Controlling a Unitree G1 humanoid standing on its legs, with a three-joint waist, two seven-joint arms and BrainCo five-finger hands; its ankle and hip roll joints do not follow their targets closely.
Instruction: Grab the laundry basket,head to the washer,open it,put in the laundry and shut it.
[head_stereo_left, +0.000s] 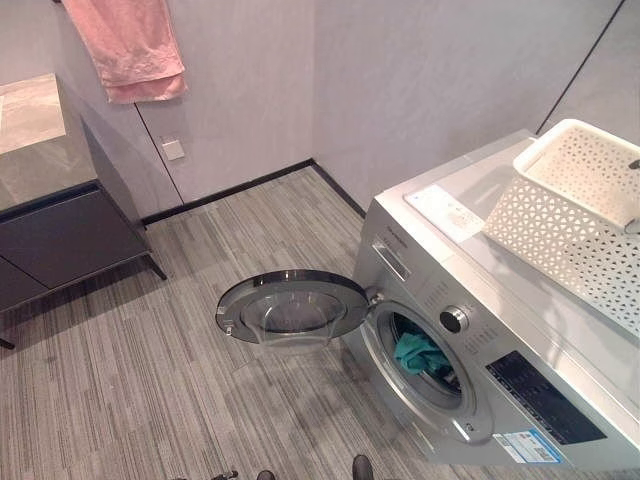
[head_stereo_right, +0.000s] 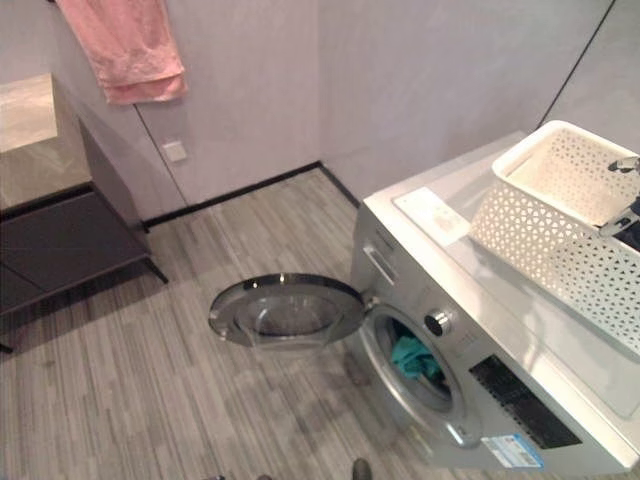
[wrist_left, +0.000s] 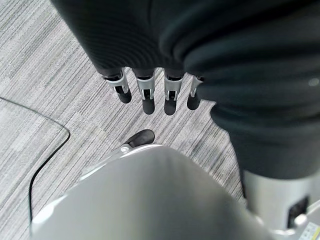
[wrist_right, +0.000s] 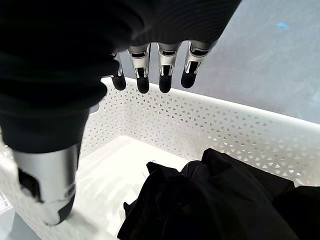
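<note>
A pink towel (head_stereo_left: 128, 47) is hanging on the grey wall at the far left, above a dark low cabinet (head_stereo_left: 62, 235) that is standing on the grey striped floor (head_stereo_left: 110, 390). The robot's left hand (wrist_left: 150, 92) is hanging over that floor with its fingers straight and relaxed, holding nothing.

Further right, the round glass-and-chrome door (head_stereo_left: 292, 306) of the silver front-loading washing machine (head_stereo_left: 520, 400) is standing wide open, swung out low over the floor and hinged at the left edge of the drum opening. Inside the dark drum, a teal garment (head_stereo_left: 418, 352) is lying against the lower rim of the opening.

On the flat top of the machine, towards the right, the white perforated plastic laundry basket (head_stereo_right: 560, 215) is sitting. A black piece of clothing (wrist_right: 215, 200) is lying crumpled on the basket's floor. The robot's right hand (wrist_right: 150, 70) is hovering above the basket's inside, its fingers straight and released, pointing towards the far wall of the basket and touching neither the basket nor the black clothing.
</note>
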